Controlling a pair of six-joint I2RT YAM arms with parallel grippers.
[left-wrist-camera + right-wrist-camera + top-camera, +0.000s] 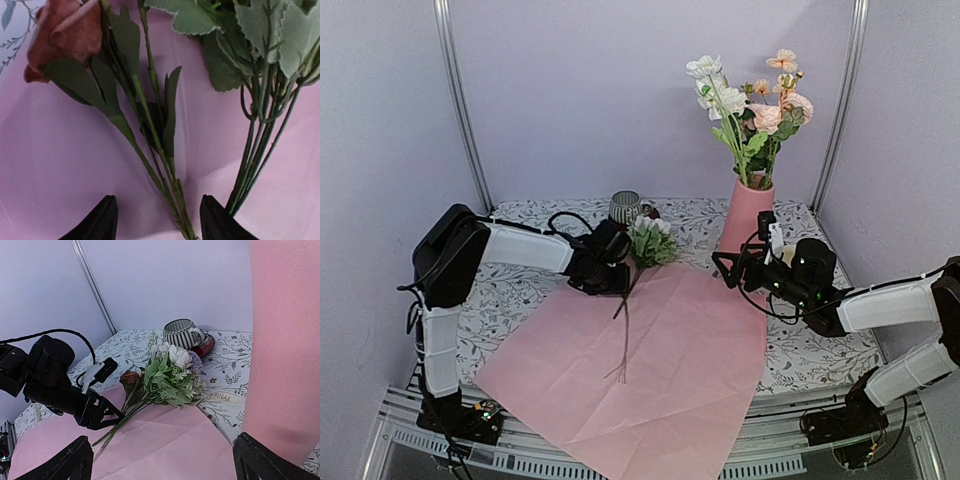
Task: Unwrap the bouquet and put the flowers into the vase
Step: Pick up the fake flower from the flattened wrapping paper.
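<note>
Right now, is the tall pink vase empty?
No, the vase holds several flowers, their white and peach heads standing above its rim.

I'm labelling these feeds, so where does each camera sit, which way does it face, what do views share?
Top external: high behind, looking down at the table; left arm and right arm show.
Left wrist: on the left gripper, looking down at loose flowers on pink paper; its fingertips show.
Right wrist: on the right gripper, facing the left arm, vase close right; its fingertips show.
Shared: the loose flowers.
</note>
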